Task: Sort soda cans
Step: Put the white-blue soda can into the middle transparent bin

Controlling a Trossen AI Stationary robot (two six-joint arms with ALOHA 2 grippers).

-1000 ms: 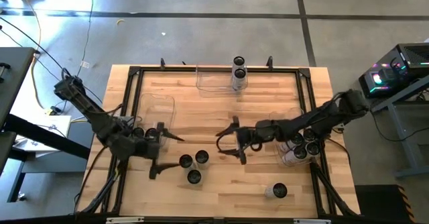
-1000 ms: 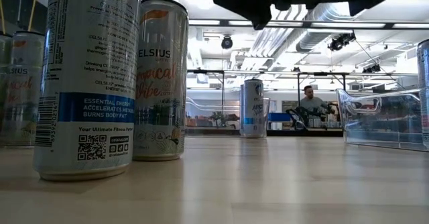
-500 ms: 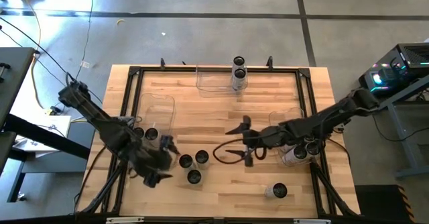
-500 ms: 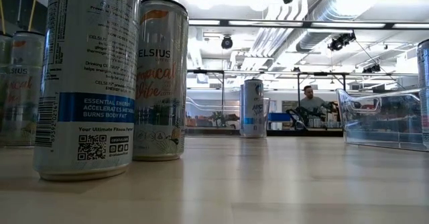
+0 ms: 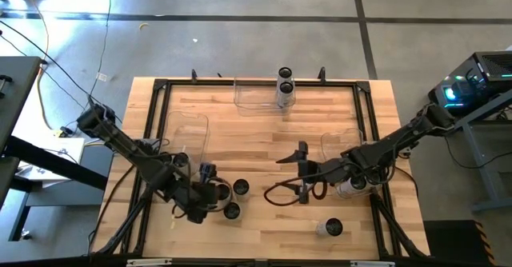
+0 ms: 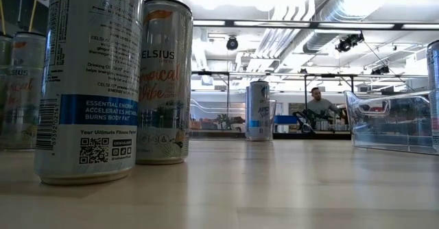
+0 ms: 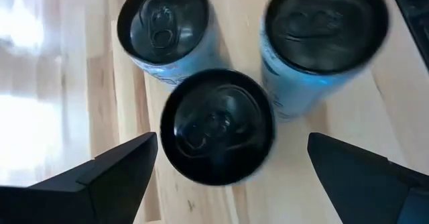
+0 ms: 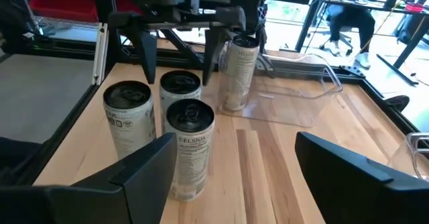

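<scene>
Left pincer (image 7: 228, 167) has moved over three cans (image 7: 216, 125), open.

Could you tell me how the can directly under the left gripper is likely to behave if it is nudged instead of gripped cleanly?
The can is tall, narrow and upright, so a sideways nudge would probably tip it. Once down, its round body would likely roll. Two more cans stand close beside it, so it could knock them. The left gripper is open.
</scene>
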